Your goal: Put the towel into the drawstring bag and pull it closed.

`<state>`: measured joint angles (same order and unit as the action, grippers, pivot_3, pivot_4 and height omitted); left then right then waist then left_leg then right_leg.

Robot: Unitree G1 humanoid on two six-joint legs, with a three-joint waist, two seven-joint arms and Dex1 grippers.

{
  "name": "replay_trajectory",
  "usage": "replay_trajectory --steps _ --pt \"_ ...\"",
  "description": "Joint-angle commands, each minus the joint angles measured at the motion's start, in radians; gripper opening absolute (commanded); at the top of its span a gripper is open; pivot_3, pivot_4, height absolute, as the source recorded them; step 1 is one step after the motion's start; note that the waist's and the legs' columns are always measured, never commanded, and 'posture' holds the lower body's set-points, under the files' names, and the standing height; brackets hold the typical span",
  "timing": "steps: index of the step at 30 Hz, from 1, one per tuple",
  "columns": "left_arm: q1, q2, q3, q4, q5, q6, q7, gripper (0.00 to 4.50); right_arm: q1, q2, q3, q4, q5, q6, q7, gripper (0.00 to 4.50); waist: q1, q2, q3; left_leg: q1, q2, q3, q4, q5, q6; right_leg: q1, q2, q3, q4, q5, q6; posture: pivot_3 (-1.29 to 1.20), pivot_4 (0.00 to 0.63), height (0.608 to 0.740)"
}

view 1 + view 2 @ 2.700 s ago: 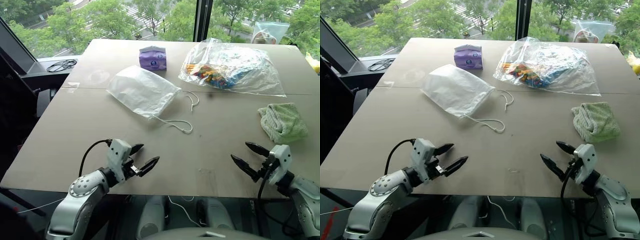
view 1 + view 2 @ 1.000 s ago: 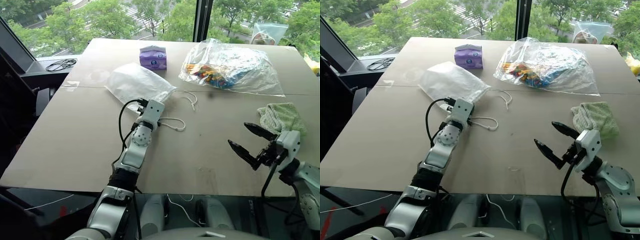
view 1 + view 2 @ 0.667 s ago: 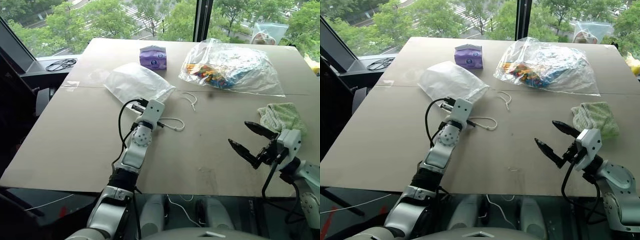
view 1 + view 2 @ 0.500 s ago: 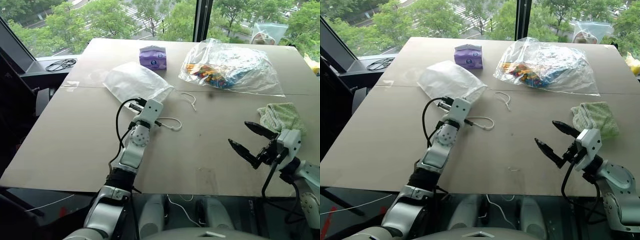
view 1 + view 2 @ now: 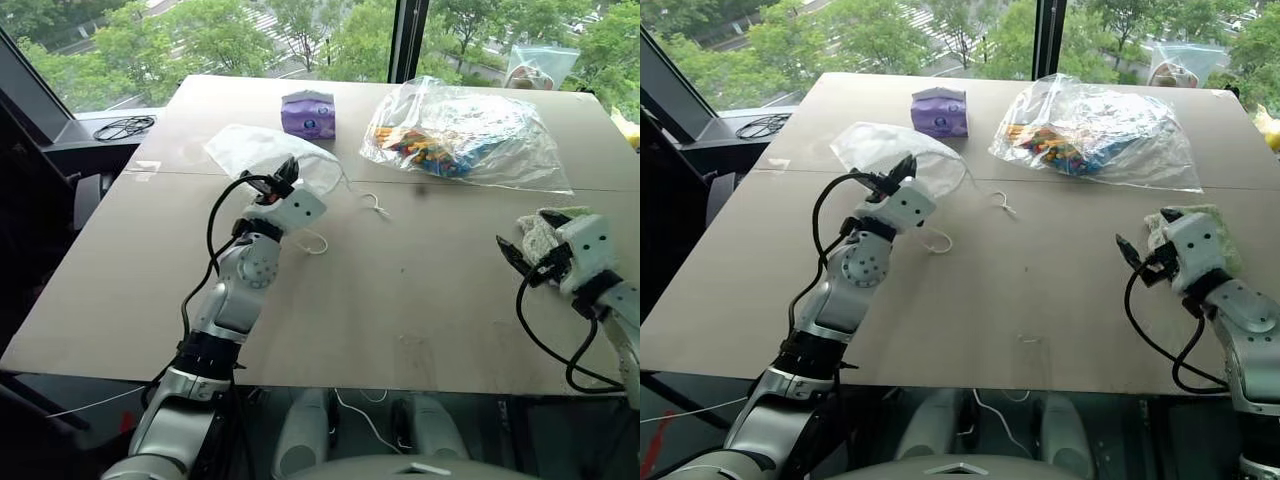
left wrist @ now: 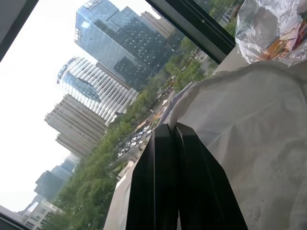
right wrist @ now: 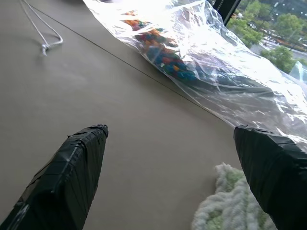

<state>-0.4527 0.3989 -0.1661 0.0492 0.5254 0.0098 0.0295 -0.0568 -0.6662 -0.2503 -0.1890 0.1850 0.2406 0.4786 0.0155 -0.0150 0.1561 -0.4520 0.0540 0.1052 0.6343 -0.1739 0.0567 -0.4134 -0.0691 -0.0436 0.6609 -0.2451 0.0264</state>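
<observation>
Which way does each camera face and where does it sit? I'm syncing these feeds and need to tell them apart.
Left and right eye views: on the head, looking down over the table; both arms show.
Left wrist view: along the shut left gripper, pinching the drawstring bag, city beyond.
Right wrist view: along the open right gripper, low over the table, the towel at one finger.
Shared: the clear plastic bag shows in the wrist and head views.
</observation>
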Motion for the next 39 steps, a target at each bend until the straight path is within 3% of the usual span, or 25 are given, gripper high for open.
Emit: replay_trajectory --steps 1,8,17,23,29,32,39 --pt "-0.026 -0.010 0.012 -0.018 -0.002 -0.004 0.001 0.02 -0.060 -0.037 -0.042 0.068 -0.053 0.028 -0.055 4.50 0.000 0.000 0.000 0.000 0.000 0.000 0.000 0.001 0.001 0.000 0.001 0.000 0.000 0.000 0.000 0.00 0.150 0.739" --pt "-0.034 -0.033 -0.001 0.001 0.007 -0.006 0.003 0.02 -0.201 -0.024 -0.119 0.241 0.044 0.231 -0.086 4.50 0.000 0.000 0.000 0.000 0.000 0.001 0.000 0.003 0.005 0.000 0.006 0.000 0.000 0.002 0.003 0.00 0.150 0.739" --pt "-0.032 -0.032 0.007 0.006 0.012 -0.002 -0.002 0.02 -0.262 -0.084 -0.007 0.433 -0.004 0.302 0.012 4.50 -0.002 0.000 0.000 0.001 0.000 0.002 0.000 0.003 0.005 0.000 0.007 0.001 0.001 0.003 0.005 0.00 0.150 0.739" --pt "-0.029 -0.030 -0.004 0.016 0.019 -0.007 -0.006 0.02 -0.346 -0.131 0.095 0.647 -0.165 0.268 -0.104 4.50 -0.001 -0.001 0.000 0.001 0.000 0.002 0.001 0.003 0.005 0.001 0.006 0.001 0.000 0.003 0.005 0.00 0.150 0.739" --pt "-0.011 -0.046 -0.008 -0.001 0.024 0.015 -0.008 0.02 -0.412 -0.084 0.065 0.744 -0.109 0.479 -0.108 4.50 0.002 -0.007 -0.004 0.001 0.000 0.004 0.004 0.001 0.005 0.003 -0.001 0.000 0.000 0.003 0.006 0.00 0.150 0.739" --pt "-0.005 -0.049 -0.011 -0.004 0.027 0.015 -0.014 0.00 -0.446 -0.050 0.016 0.786 -0.037 0.576 -0.068 3.63 0.002 -0.012 -0.007 0.001 0.000 0.004 0.006 0.000 0.004 0.004 -0.003 -0.001 0.000 0.004 0.006 0.00 0.150 0.739" --pt "0.000 -0.039 0.005 0.002 0.020 0.014 -0.026 0.00 -0.430 -0.012 0.023 0.715 0.077 0.752 0.073 0.42 -0.002 -0.020 -0.012 0.001 0.002 0.002 0.002 -0.001 0.004 0.004 -0.004 -0.001 -0.002 0.004 0.004 0.00 0.150 0.739"
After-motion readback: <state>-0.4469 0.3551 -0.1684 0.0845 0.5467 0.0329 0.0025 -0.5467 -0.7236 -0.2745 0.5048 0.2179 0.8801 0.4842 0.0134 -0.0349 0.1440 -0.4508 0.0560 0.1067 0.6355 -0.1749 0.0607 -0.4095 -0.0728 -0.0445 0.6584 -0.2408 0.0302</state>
